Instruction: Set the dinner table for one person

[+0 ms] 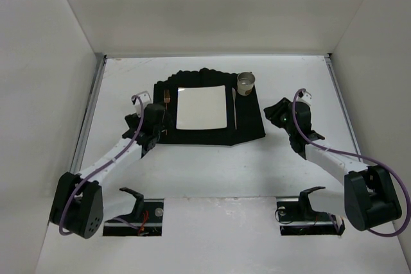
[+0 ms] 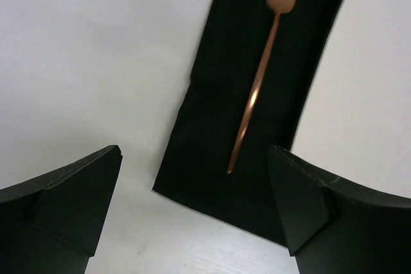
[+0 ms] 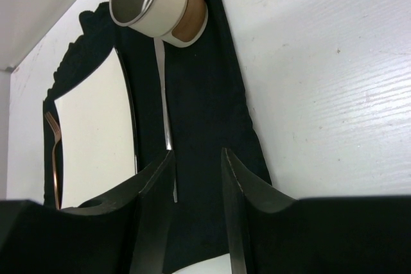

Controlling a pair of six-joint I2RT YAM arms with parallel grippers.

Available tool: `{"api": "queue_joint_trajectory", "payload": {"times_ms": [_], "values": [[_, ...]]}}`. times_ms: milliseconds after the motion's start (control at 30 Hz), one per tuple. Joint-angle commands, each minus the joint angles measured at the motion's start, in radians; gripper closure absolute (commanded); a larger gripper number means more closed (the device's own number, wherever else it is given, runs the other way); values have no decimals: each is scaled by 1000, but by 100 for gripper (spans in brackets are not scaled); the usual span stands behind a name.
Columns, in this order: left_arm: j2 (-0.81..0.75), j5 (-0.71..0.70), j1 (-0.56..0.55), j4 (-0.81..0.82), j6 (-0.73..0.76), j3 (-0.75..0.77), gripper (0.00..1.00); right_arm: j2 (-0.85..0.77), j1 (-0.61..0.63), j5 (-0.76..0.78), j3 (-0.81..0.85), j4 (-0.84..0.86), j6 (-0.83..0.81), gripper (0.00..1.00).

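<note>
The white dinner table (image 1: pixel 192 178) carries a black placemat (image 1: pixel 250 120) with a square white plate (image 1: pixel 202 108) on it. A copper fork (image 1: pixel 167 98) lies left of the plate, a silver knife (image 1: pixel 234 110) right of it, and a metal-lined cup (image 1: pixel 246 82) stands at the mat's far right corner. My left gripper (image 1: pixel 154 134) is open and empty over the mat's near left corner; in its wrist view the fork (image 2: pixel 257 88) lies just ahead of the gripper (image 2: pixel 196 178). My right gripper (image 1: pixel 275 112) hovers at the mat's right edge, its jaws (image 3: pixel 198 178) narrowly apart and empty, beside the knife (image 3: pixel 166 113).
Grey rails (image 1: pixel 90 113) run along the table's side edges, with white walls behind and at both sides. The right wrist view shows the cup (image 3: pixel 157 1), the plate (image 3: pixel 96 139) and the fork (image 3: pixel 54 158). Bare tabletop (image 2: pixel 96 62) lies left of the mat.
</note>
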Motion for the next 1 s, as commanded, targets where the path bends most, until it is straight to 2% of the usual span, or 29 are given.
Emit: {"api": "queue_joint_trajectory", "payload": {"times_ms": [0, 267, 533, 733, 967], "values": [[-90, -58, 21, -34, -117, -75, 0, -4, 9, 32, 13, 72, -9, 58], [-250, -68, 103, -104, -246, -162, 0, -16, 9, 36, 1, 81, -7, 55], [-321, -134, 196, -221, -312, -138, 0, -35, 0, 38, -7, 80, -2, 53], [-333, -167, 227, -227, -338, -149, 0, -40, -2, 50, -15, 92, 2, 52], [-275, -170, 190, -198, -314, -130, 0, -20, 1, 47, -9, 93, -2, 51]]}}
